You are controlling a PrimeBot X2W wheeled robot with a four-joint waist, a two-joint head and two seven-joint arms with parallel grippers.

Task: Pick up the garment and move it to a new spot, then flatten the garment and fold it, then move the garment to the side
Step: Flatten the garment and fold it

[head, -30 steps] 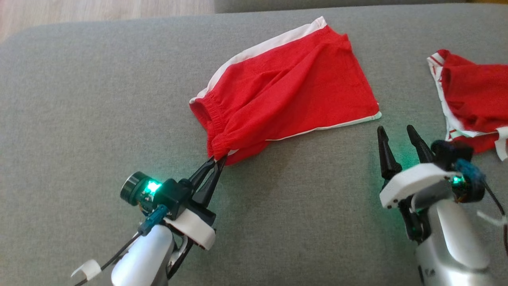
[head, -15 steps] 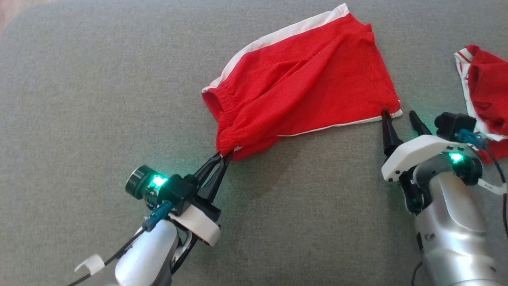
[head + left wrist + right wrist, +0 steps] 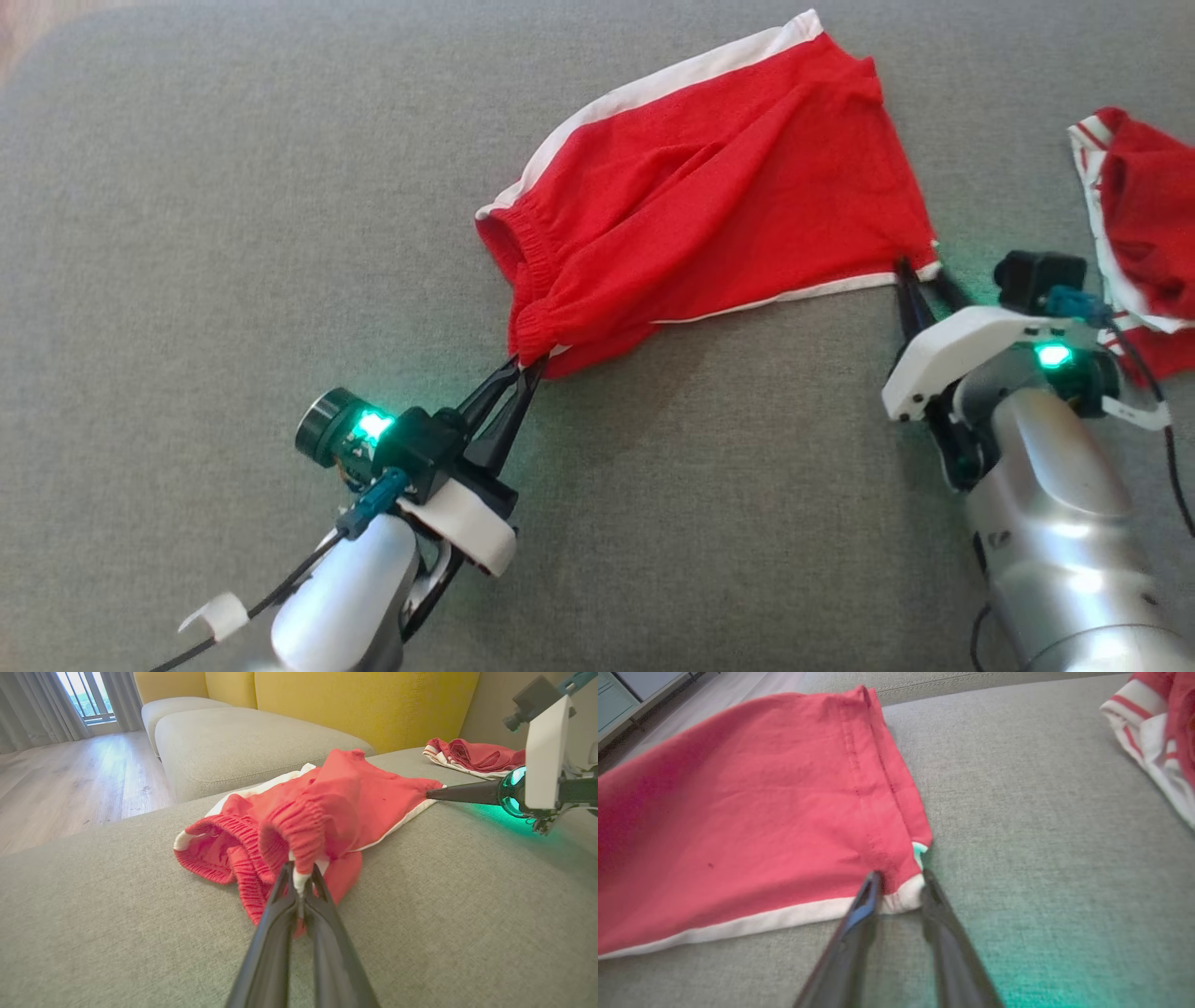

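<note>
The garment [image 3: 709,196] is a pair of red shorts with white trim, lying spread on the grey sofa seat [image 3: 233,233]. My left gripper [image 3: 525,362] is shut on the gathered waistband corner at the shorts' near left, and the left wrist view shows that pinch up close [image 3: 299,877]. My right gripper [image 3: 920,273] is at the near right hem corner. In the right wrist view its fingers [image 3: 900,879] straddle the white-edged corner of the shorts [image 3: 761,812] with a gap still between them.
A second red and white garment [image 3: 1144,224] lies crumpled at the right edge, just beyond my right wrist. Yellow back cushions [image 3: 364,700] stand behind the seat, and a wooden floor [image 3: 70,779] lies off its far end.
My right gripper has moved forward to the hem corner and its fingers have narrowed around it. The left gripper keeps its hold on the waistband. The camera shifted slightly early on.
</note>
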